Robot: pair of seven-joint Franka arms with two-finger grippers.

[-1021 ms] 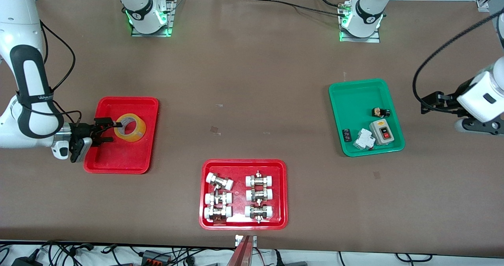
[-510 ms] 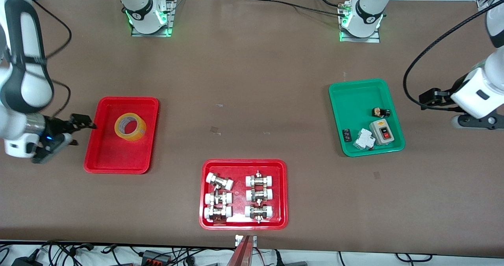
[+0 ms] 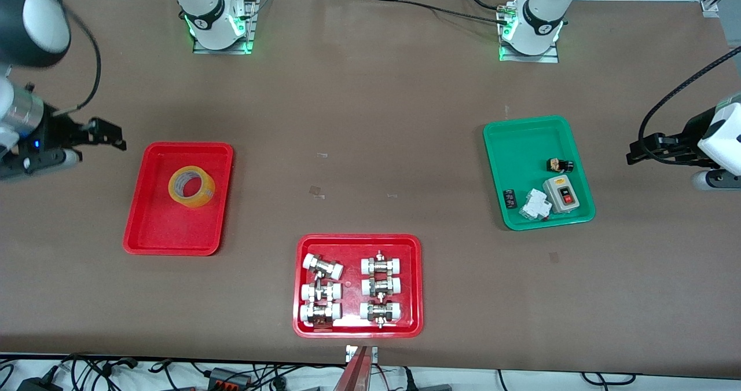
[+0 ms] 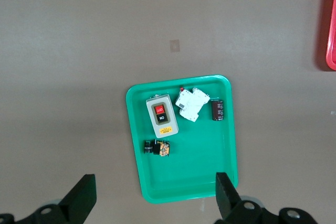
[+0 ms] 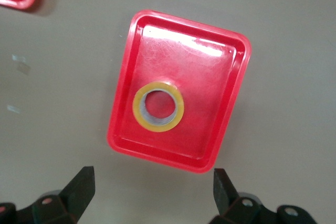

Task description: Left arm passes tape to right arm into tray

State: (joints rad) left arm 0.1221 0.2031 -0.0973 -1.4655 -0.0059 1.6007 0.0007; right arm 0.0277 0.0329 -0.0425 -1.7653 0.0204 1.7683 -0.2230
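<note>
The yellow tape roll (image 3: 191, 186) lies flat in the plain red tray (image 3: 151, 236) toward the right arm's end of the table. It also shows in the right wrist view (image 5: 158, 106), lying in the tray (image 5: 226, 119). My right gripper (image 3: 107, 136) is open and empty, raised over bare table beside the tray; it also shows in the right wrist view (image 5: 153, 196). My left gripper (image 3: 642, 149) is open and empty, raised over the table beside the green tray (image 3: 517, 148); it also shows in the left wrist view (image 4: 155, 203).
The green tray (image 4: 205, 177) holds a switch box (image 3: 561, 194), a white breaker (image 3: 535, 204) and small parts. A second red tray (image 3: 353, 245) with white-capped metal fittings sits near the front edge at mid-table.
My right gripper has pulled up and away from the red tray. My left gripper has drawn back a little toward its end of the table.
</note>
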